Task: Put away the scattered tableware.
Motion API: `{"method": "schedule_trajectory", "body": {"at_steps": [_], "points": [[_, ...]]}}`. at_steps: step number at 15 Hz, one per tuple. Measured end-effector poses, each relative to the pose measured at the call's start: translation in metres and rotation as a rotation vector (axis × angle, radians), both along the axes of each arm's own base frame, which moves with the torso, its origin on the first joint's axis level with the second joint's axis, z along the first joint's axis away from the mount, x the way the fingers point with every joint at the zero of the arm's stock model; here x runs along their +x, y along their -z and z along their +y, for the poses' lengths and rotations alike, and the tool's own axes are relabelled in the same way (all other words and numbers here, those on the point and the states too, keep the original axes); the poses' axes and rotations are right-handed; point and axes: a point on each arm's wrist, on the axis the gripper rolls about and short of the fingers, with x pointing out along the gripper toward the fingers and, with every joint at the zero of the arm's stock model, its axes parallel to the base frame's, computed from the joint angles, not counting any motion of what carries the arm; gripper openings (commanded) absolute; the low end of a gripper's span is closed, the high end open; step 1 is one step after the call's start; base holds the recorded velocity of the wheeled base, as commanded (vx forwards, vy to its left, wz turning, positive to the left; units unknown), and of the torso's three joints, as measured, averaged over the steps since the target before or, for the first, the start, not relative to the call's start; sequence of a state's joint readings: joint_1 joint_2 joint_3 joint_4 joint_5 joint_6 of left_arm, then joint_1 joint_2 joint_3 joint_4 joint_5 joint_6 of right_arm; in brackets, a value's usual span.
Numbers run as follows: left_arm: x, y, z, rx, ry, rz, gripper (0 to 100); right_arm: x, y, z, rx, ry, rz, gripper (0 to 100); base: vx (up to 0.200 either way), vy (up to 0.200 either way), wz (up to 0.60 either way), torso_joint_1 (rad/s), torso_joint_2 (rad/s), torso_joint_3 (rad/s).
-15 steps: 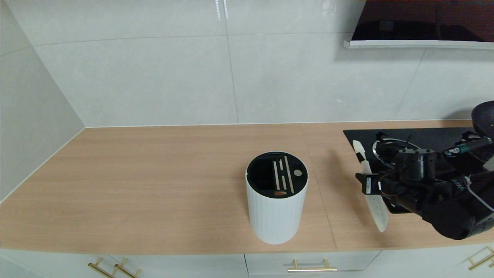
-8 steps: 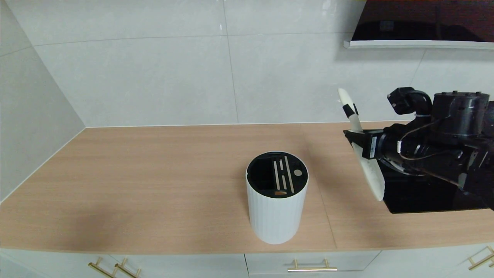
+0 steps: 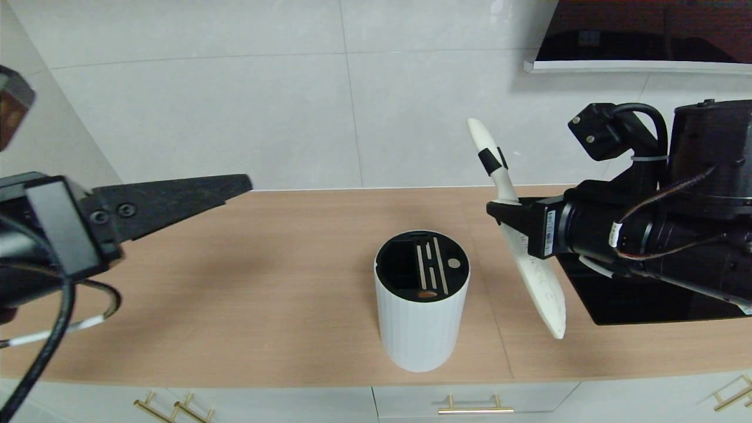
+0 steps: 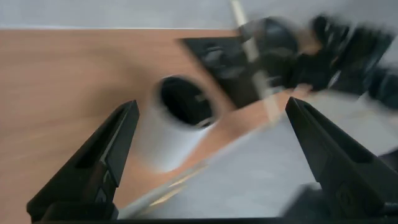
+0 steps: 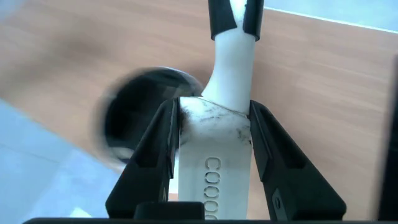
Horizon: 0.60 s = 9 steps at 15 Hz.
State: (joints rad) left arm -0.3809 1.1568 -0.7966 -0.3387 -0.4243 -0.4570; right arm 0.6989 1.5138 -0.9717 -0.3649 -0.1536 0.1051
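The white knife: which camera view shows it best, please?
The head view. It shows the whole white knife, handle tip to blade tip, tilted and clamped in the right gripper. The right wrist view shows its middle between the fingers; the left wrist view, a blurred pale streak.

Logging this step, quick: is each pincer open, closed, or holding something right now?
Left pincer: open, holding nothing.
Right pincer: closed on the white knife.
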Motion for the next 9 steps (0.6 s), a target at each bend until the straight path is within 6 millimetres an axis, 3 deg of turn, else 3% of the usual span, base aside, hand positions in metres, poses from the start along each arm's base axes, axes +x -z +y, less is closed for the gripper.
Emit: {"method": "schedule_trajectory", "body": {"at_steps": [4, 9], "points": [[0.028, 0.012, -0.045, -0.118, 0.013, 0.088, 100, -0.025, -0.005, 0.027, 0.053, -0.041, -0.007, 0, 0.0, 0.0, 0.0, 0.0, 0.0, 0.0], [0.044, 0.035, -0.096, -0.094, -0.052, 0.148, 100, -0.039, 0.006, 0.053, 0.047, -0.126, 0.026, 0, 0.0, 0.0, 0.0, 0.0, 0.0, 0.0]]}}
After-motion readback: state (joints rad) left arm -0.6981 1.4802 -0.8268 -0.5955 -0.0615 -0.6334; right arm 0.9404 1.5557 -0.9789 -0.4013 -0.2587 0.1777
